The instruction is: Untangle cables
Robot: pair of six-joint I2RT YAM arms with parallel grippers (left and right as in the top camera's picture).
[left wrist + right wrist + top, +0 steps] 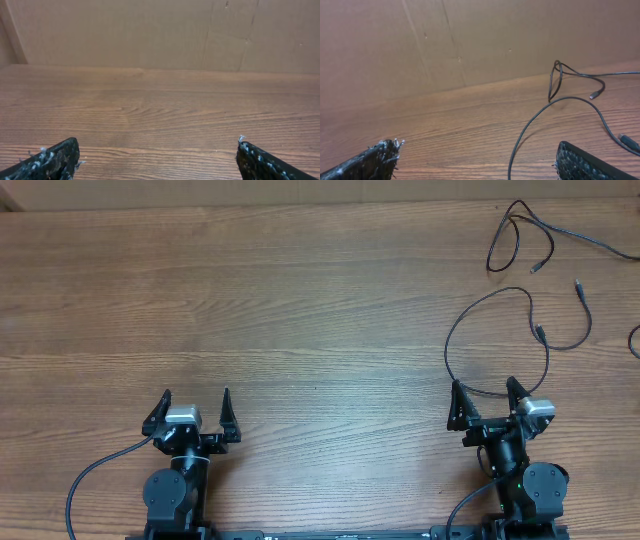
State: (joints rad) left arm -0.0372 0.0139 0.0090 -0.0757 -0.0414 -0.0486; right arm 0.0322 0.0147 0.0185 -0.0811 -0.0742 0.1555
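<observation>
Jaws wide on both grippers, nothing held. Cables lie upper right of frame, directly ahead of right gripper; left gripper well apart.

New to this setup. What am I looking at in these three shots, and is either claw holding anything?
It is a two-armed robot at a wooden table. The overhead view looks straight down: the left gripper and the right gripper sit at the near edge, each a two-finger claw.

The other two pictures come from cameras on the wrists, looking forward past that arm's own black fingertips. The left wrist view shows only bare wood and a brown wall. The right wrist view shows the cables.

Two thin black cables lie at the right side: a nearer cable forming a big loop that reaches the right gripper, and a farther cable with a small twisted loop by the far edge. More cord ends show at the right border.

Both claws stand wide open and hold nothing.
</observation>
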